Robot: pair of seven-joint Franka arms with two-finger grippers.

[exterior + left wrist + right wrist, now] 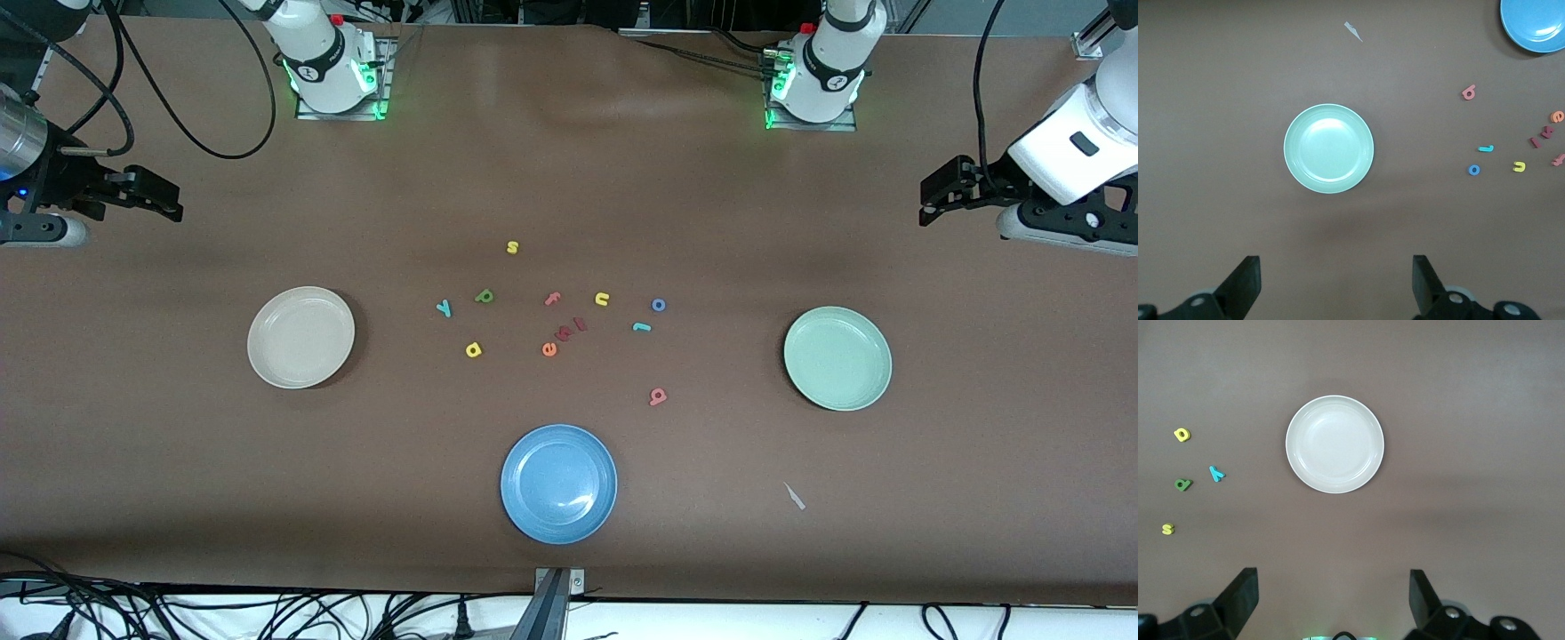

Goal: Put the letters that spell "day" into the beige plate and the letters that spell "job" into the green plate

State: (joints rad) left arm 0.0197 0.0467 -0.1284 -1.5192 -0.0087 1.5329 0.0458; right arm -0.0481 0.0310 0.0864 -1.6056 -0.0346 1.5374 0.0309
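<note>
Over the tabletop's (pixel 569 178) ends, both arms wait. Left pincer (pixel 929 203) gapes wide above the green plate (pixel 1329 149), holding nothing. Right pincer (pixel 169 203) gapes wide above the beige plate (pixel 1335 444), empty too.

Three plates: one beige plate (pixel 300 337), one green plate (pixel 837 357), one blue plate (pixel 558 483), twelve small foam letters (pixel 549 349) loose on the bench (pixel 178 462), one pale scrap (pixel 794 496), two arms

foam letters (pixel 551 311) on table | readable: s, y, d, a, f, n, o, e

blue plate (pixel 1535 25) cut off by left wrist view's edge, dark red letters (pixel 573 329) too small to read
</note>
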